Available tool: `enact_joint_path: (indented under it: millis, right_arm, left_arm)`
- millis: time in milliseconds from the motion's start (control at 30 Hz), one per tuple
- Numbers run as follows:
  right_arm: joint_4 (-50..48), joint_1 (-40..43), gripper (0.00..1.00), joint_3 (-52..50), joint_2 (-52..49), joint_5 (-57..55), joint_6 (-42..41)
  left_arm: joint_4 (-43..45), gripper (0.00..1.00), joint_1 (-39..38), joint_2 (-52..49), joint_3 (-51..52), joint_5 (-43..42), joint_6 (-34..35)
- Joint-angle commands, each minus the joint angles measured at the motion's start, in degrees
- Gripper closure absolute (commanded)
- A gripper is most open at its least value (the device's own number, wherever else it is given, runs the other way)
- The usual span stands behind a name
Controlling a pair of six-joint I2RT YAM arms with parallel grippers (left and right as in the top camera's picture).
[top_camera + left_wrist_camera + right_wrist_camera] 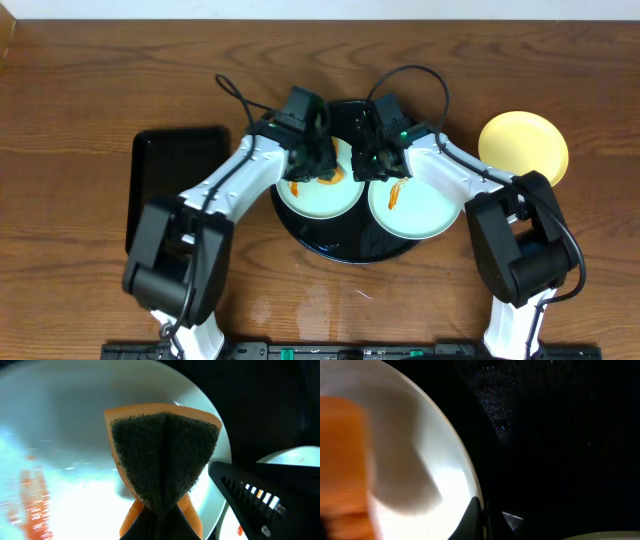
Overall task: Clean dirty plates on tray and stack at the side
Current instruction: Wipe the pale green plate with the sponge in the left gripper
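Plates sit in two places. The round black tray [345, 245] at the middle of the table [80, 100] holds two of them side by side: the left mint plate [320, 200] and the right mint plate [425, 212], each with orange-brown smears on its left part. The yellow plate [523, 147] lies alone on the bare wood to the right, apart from the tray. A rectangular black tray [175, 170] lies on the left.

The left claw [318, 165] is clamped on a folded sponge [165, 455], orange with a dark scouring face, held over the left mint plate. The right claw [372, 160] is closed tight, its tips at a pale plate's rim between the two mint plates; whether it nips that rim cannot be told.
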State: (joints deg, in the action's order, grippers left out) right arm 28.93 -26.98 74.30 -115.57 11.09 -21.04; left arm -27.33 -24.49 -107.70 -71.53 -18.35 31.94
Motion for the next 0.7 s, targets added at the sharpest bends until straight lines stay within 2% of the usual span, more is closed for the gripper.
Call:
enact_joint_path:
  millis: [0,100,300,500,667]
  right_arm:
    - [0.1,-0.6,0.99,-0.4,0.9,-0.7,0.1]
    - [0.1,-0.6,0.99,-0.4,0.9,-0.8,0.1]
    - [0.3,-0.5,0.99,-0.4,0.9,-0.8,0.1]
    - [0.3,-0.5,0.99,-0.4,0.9,-0.8,0.1]
    - [0.5,-0.5,0.99,-0.4,0.9,-0.8,0.3]
  left_arm:
    - [0.5,0.92,-1.2,-2.3,0.2,-0.7,1.4]
    - [-0.4,0.92,-1.2,-3.8,0.2,-0.4,1.4]
    - [-6.3,0.92,-0.8,-4.6,0.2,6.9,1.4]
    - [-12.9,0.92,-0.7,-4.6,0.2,19.1,4.3]
    - [-15.3,0.93,-0.4,-4.5,0.1,28.5,3.9]
